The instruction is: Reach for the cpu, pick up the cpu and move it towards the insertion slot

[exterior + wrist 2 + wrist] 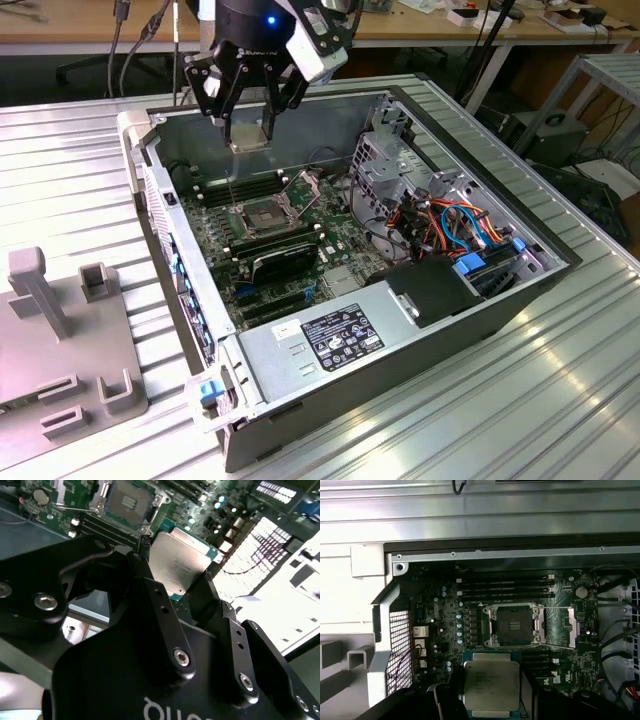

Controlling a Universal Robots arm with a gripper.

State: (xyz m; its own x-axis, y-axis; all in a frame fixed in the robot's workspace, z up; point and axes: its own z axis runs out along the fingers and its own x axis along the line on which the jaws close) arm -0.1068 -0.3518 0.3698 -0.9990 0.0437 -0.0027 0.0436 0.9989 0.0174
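Ribbed metal table [560,400] carries an open computer case [420,350], motherboard [290,225] lying flat inside. Desks and cables behind, in the exterior view. A grey fixture [60,340] sits on the table at that view's left. End effector [250,135] hangs above the case, fingers [165,615] pinching the cpu [180,562] by its edges, clear of the board. First wrist view looks straight down on the slot [514,625], plate [570,625] swung open, dark centre bare, cpu [491,685] near it. Memory slots [507,587] run just beside the slot.
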